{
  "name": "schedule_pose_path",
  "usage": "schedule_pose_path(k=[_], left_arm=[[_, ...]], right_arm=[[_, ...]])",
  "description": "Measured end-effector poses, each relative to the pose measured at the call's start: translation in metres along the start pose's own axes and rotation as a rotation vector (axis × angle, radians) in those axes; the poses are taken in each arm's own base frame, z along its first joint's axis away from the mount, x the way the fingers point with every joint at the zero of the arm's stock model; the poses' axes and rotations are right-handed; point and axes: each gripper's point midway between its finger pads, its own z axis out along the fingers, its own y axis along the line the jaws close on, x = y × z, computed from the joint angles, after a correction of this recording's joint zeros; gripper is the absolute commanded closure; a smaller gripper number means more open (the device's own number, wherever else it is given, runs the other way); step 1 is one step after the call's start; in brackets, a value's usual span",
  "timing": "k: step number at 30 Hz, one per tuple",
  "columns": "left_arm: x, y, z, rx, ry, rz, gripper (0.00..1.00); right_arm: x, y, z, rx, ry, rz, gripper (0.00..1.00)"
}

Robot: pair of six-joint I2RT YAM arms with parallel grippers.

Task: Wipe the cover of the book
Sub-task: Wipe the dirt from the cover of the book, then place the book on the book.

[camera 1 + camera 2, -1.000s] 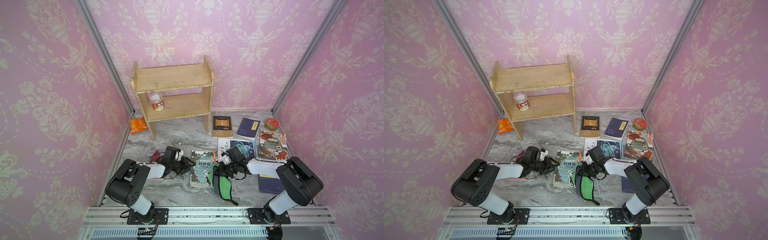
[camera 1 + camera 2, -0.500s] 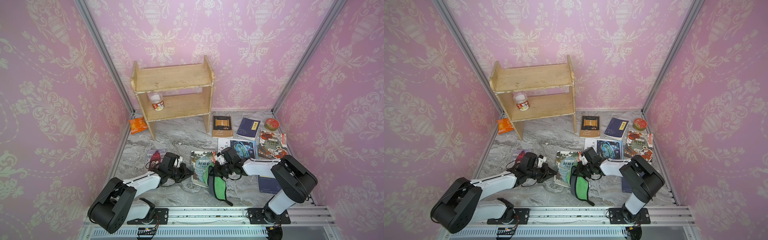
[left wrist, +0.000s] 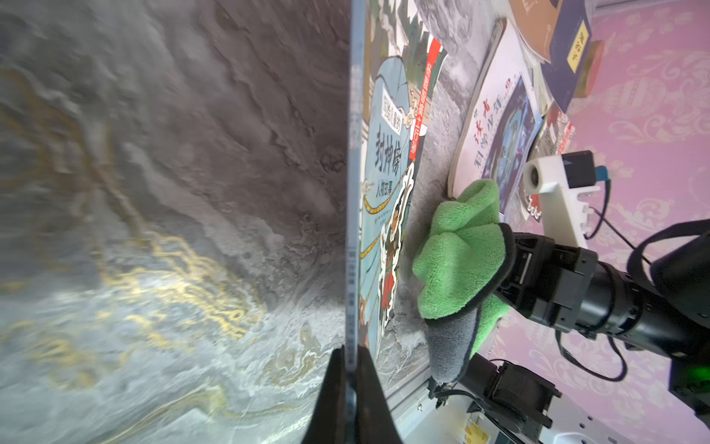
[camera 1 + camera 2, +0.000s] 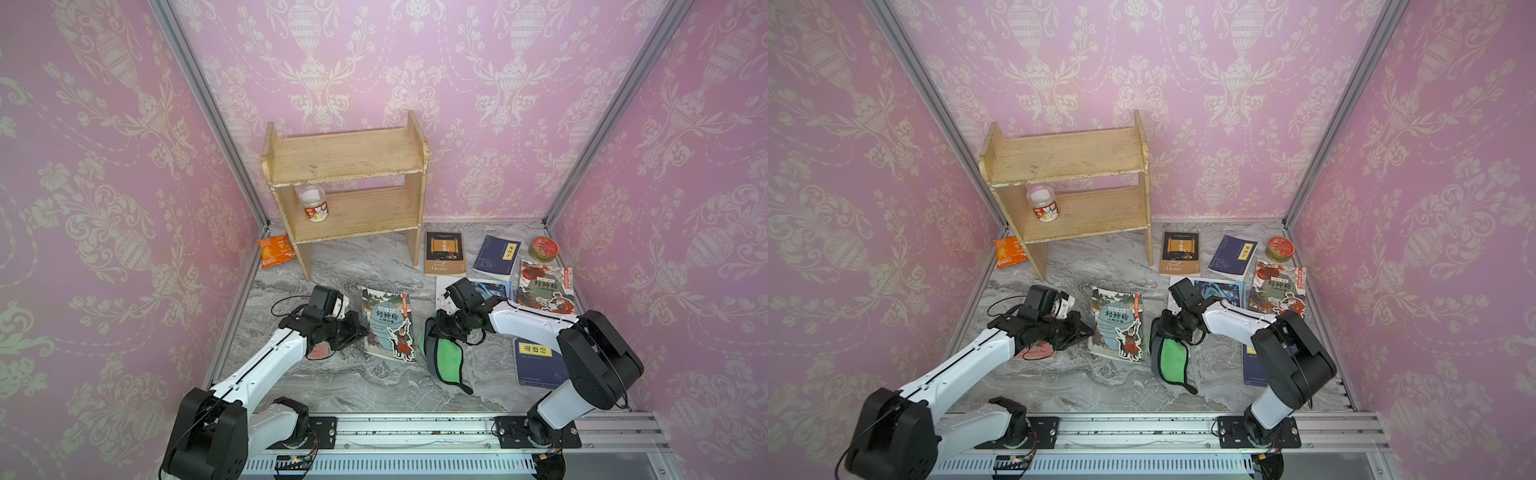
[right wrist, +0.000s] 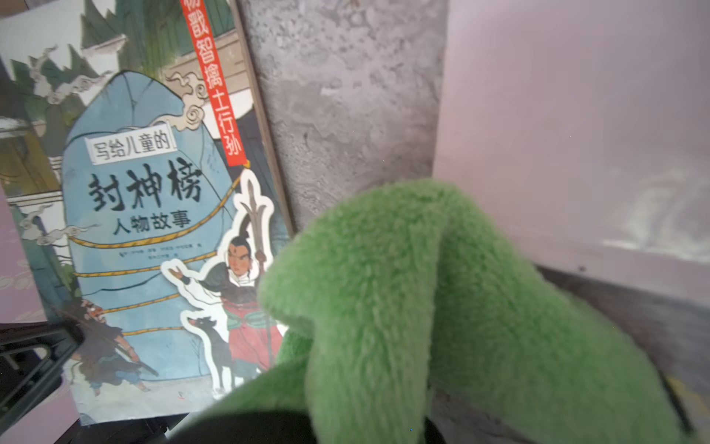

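— Two arms and one book: where is it?

— The book (image 4: 388, 322) is held cover up by its left edge over about the middle of the marble desk (image 4: 374, 386), between the two arms. Its cover shows a blue stone, black characters and a red strip along one edge.

— And the left hand?

— The left hand (image 4: 360, 331) is clenched on the book's left edge, close to the near corner. In the left wrist view its fingers (image 3: 333, 388) pinch the thin edge between them. That edge is raised off the desk.

— The right one?

— The right hand (image 4: 438, 328) is clamped on a green cloth (image 4: 448, 358) with a dark grey border. The cloth hangs from the hand and trails over the desk toward the near rail, just beside the book's right edge. In the right wrist view a green fold overlaps the cover's corner, but I cannot tell whether it touches.

— What else is around?

— A wooden shelf (image 4: 345, 166) stands at the back with a jar (image 4: 311, 203) on its lower board and an orange packet (image 4: 274, 251) beside its left foot. To the right lie a brown book (image 4: 444, 259), a dark blue book (image 4: 496, 257) and a round tin (image 4: 543, 248). A navy book (image 4: 536, 361) with a yellow label lies partly under the right arm.
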Motion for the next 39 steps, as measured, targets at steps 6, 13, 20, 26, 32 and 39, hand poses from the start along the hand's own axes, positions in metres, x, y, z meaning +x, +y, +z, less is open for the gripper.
schedule_pose_path(k=[6, 13, 20, 26, 32, 39], left_arm=[[-0.013, 0.015, -0.041, -0.209, -0.043, 0.096, 1.00], [-0.019, 0.032, -0.081, -0.391, -0.077, 0.161, 1.00], [-0.017, 0.047, -0.108, -0.479, -0.110, 0.157, 1.00], [-0.022, 0.057, -0.115, -0.510, -0.127, 0.121, 1.00], [-0.032, 0.061, -0.113, -0.538, -0.130, 0.118, 1.00], [-0.046, 0.067, -0.111, -0.557, -0.152, 0.105, 1.00]], right_arm=[[-0.020, 0.046, 0.041, 0.022, 0.054, -0.097, 1.00], [-0.020, 0.122, 0.095, -0.024, 0.117, -0.231, 1.00], [-0.013, 0.156, 0.116, -0.051, 0.168, -0.271, 1.00], [-0.007, 0.172, 0.125, -0.066, 0.192, -0.291, 1.00], [0.005, 0.182, 0.133, -0.079, 0.220, -0.310, 1.00], [0.013, 0.192, 0.140, -0.095, 0.247, -0.313, 1.00]])
